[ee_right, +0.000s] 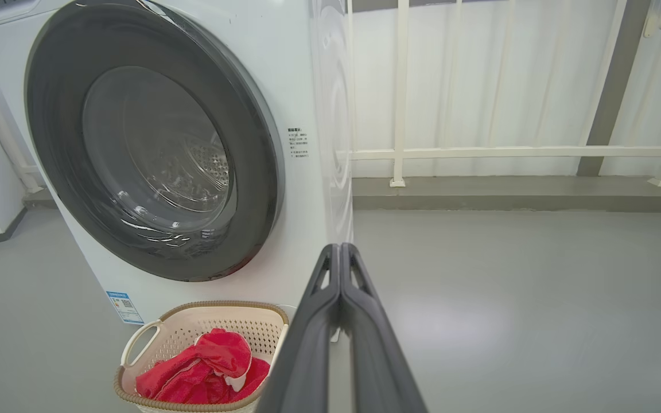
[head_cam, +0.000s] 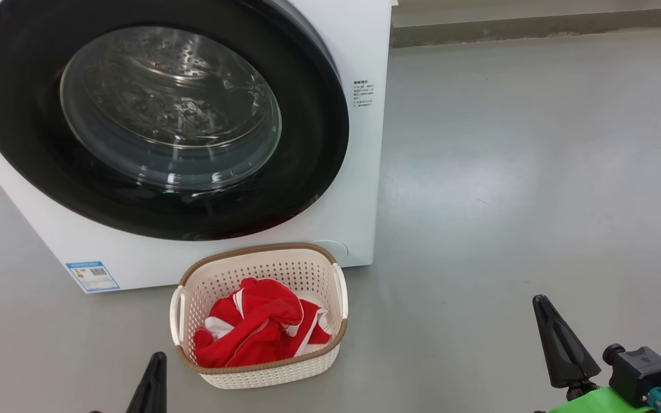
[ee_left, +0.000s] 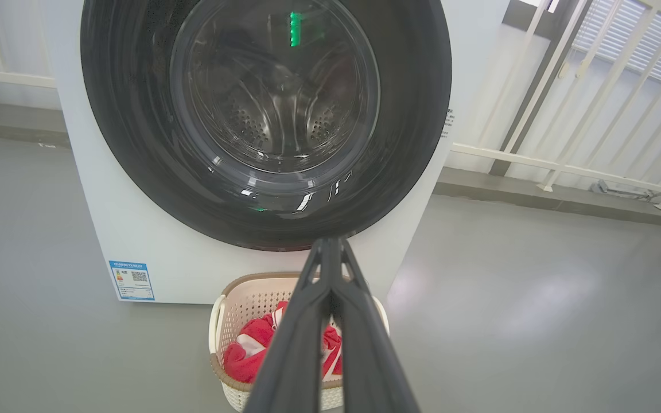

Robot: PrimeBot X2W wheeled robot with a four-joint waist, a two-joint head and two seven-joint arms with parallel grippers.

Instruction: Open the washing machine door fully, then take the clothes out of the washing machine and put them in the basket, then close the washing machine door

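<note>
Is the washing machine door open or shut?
Shut. The door sits flush against the white washing machine in all views.

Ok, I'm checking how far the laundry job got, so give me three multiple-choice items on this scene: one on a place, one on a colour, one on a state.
1. Where does the basket stand?
A. in front of the machine
B. on top of it
C. behind it

2. What colour are the clothes in it?
A. blue
B. red
C. green

3. How is the door?
A. wide open
B. half open
C. shut

Answers:
1 A, it sits just before the machine's white front, below the door.
2 B, a red heap with white trim.
3 C, its black rim lies flush on the machine's front.
</note>
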